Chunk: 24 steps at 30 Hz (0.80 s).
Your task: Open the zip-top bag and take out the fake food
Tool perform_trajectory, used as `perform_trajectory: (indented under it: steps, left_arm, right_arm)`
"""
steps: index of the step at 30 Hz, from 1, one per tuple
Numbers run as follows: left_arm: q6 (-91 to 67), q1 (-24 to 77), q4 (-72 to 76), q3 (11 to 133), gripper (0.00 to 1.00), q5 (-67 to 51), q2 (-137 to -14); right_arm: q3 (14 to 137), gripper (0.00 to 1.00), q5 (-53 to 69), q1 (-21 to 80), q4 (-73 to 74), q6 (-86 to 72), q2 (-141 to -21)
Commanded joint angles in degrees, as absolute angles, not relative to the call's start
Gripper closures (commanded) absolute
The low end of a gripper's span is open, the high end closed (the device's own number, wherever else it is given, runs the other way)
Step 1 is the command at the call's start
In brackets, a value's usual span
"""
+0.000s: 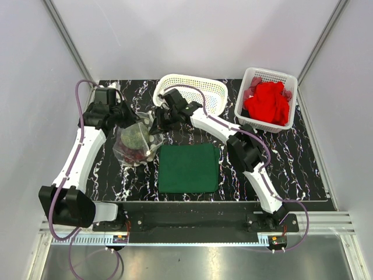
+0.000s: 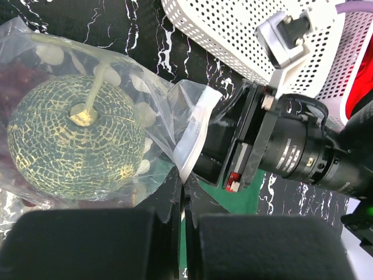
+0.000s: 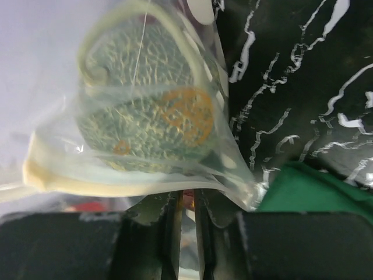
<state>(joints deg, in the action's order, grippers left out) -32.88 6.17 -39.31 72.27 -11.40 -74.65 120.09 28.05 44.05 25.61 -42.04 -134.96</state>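
We see the zip-top bag lying on the black marbled table, just left of the flat green cloth, with a white basket beyond it to the far right. The fake food is all inside the bag: a round netted green melon toward the far end and dark red clusters at the near end. The left gripper sits at the bag's mouth, its fingers pressed together on the film right beside the white zip strip. The right gripper sits at the far right, its fingers almost together with a fold of the bag's edge pinched between them and the melon just past its tips. The two grippers are close together at the bag's mouth
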Motion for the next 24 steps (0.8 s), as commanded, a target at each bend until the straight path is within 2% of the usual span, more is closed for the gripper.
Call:
perform_trajectory:
  steps: [1,5,14,24]
  left_arm:
    - [-32.96,6.59,-35.95,75.58,1.00,-13.97,-76.02]
    - [-33.22,7.29,-36.03,76.11,1.00,-15.29,-78.39]
    - [-34.28,9.23,-35.95,77.34,1.00,-13.45,-83.14]
    - [-33.84,10.11,-35.95,77.34,1.00,-13.97,-85.43]
  right_arm:
    - [124.35,0.79,28.30,44.47,26.98,-29.55,-132.18]
    - [127.35,0.75,24.09,45.00,30.67,-22.25,-132.71]
    - [126.21,0.76,17.58,45.53,27.17,-13.45,-135.00]
    - [132.17,0.76,12.48,45.26,25.23,-6.68,-141.41]
